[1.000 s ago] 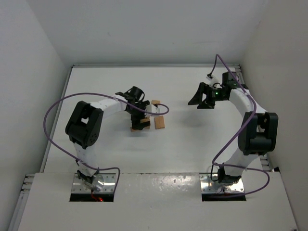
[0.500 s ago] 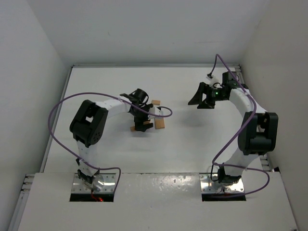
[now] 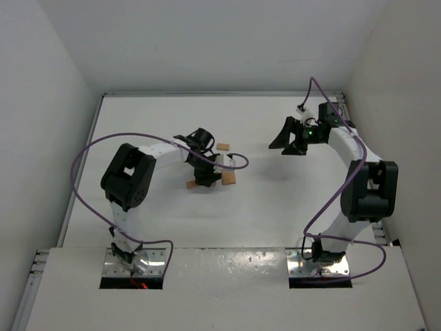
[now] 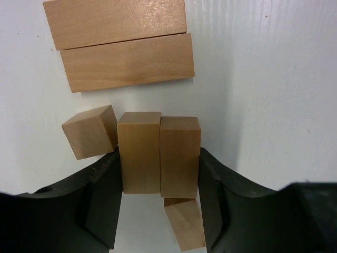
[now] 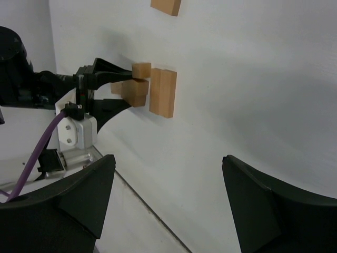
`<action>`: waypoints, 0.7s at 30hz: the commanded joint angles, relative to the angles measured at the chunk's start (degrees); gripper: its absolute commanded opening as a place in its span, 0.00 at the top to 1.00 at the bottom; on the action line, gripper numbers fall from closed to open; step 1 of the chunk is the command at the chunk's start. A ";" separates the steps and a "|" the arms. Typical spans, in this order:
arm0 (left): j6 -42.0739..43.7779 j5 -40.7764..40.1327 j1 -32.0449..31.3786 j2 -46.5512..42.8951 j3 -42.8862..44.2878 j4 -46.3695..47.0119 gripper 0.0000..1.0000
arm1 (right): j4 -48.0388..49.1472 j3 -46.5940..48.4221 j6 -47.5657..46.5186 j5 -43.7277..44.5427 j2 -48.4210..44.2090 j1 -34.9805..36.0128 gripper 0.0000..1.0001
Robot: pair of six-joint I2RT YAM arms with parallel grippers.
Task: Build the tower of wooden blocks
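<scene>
Left claw (image 4: 159, 158) clenched on paired blocks (image 4: 158, 153), set side by side on table (image 3: 275, 207), mid-left. Cube (image 4: 89, 132) touching the pair's left; long blocks (image 4: 126, 63) flat just beyond, edges touching. Right claw (image 5: 168, 161) spread wide, empty, well apart to the right.

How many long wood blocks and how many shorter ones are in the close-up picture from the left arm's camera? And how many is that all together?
Long blocks: 2
Shorter blocks: 4
Total: 6
</scene>
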 commanded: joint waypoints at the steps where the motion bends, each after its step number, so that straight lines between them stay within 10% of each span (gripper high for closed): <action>1: -0.03 3.15 -0.54 -3.41 -1.36 0.30 0.54 | 3.70 -1.27 3.58 -2.84 -1.62 -0.21 0.17; 21: -24.81 -12.50 9.04 -4.92 5.40 -1.63 0.91 | 5.46 -4.08 3.59 -6.54 -3.82 0.67 0.16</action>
